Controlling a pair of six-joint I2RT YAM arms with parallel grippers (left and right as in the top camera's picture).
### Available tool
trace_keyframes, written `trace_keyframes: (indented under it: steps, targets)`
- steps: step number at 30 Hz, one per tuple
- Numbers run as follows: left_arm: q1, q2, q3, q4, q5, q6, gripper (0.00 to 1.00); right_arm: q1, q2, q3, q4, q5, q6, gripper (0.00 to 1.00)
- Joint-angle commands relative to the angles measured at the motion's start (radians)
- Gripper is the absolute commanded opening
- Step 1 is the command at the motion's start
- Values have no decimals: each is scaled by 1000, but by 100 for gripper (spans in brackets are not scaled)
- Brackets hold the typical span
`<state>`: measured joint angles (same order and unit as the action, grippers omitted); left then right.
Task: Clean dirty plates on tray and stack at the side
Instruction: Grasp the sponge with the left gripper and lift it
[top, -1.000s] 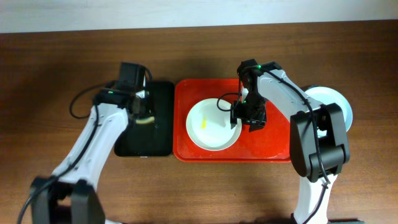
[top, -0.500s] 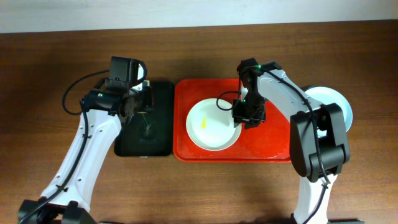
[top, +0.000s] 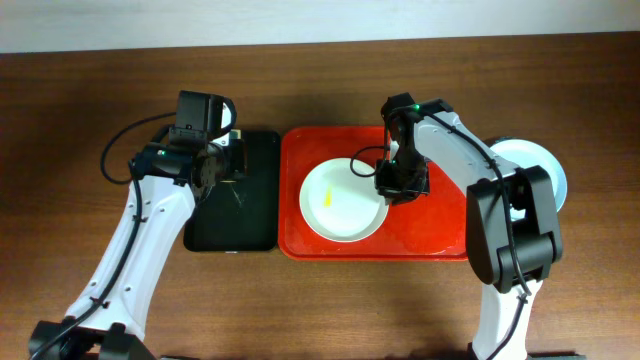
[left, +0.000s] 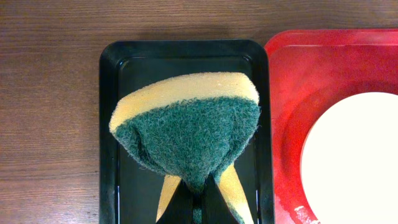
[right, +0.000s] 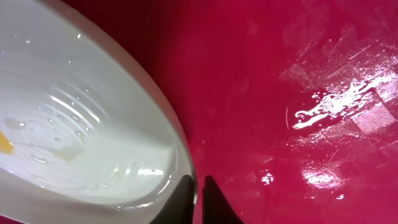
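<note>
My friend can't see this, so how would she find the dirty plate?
Look for the big red tray in the middle of the brown table. The dirty plate lies on its left half, the right claw pinching its rim. Unlike the plates off the tray to the right, it sits on red and has a yellow smear.

right tool: pinching plate rim | tray: red, wet sheen

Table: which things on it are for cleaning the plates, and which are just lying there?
For the job: white plate, red tray, sponge in the left pincer, right pincer at the plate's rim, stacked plates.
Just lying there: black tray.
</note>
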<state>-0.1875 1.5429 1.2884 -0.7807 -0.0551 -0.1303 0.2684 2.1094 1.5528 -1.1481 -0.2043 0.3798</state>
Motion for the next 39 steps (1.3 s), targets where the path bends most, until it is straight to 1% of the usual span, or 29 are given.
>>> trace_keyframes:
  steps: [1, 3, 7, 8, 10, 11, 12, 19, 23, 32, 39]
  targets:
    - [0, -4, 5, 2, 15, 16, 0, 6, 7, -6, 9, 18, -5, 40]
    - [1, -4, 5, 2, 15, 16, 0, 6, 7, -6, 15, 18, -5, 39]
    - [1, -4, 5, 2, 14, 16, 0, 6, 7, -16, 34, 18, -5, 33]
    - [1, -4, 5, 2, 14, 16, 0, 6, 8, -22, 43, 18, -5, 29]
    - [1, -4, 5, 2, 15, 16, 0, 6, 7, -32, 65, 18, -5, 16]
    - [1, -4, 5, 2, 14, 16, 0, 6, 8, -31, 71, 17, -5, 8]
    - [1, -4, 5, 2, 15, 16, 0, 6, 7, -31, 72, 16, -5, 4]
    - [1, 0, 5, -19, 15, 16, 0, 7, 7, -32, 83, -35, -5, 4]
    - [1, 41, 5, -48, 15, 15, 0, 13, 7, -32, 94, -39, -5, 4]
    - [1, 278, 5, -66, 15, 12, 0, 14, 8, -44, 95, -38, -5, 4]
    - [1, 364, 5, -62, 14, 12, 0, 14, 7, -71, 125, -38, -5, 5]
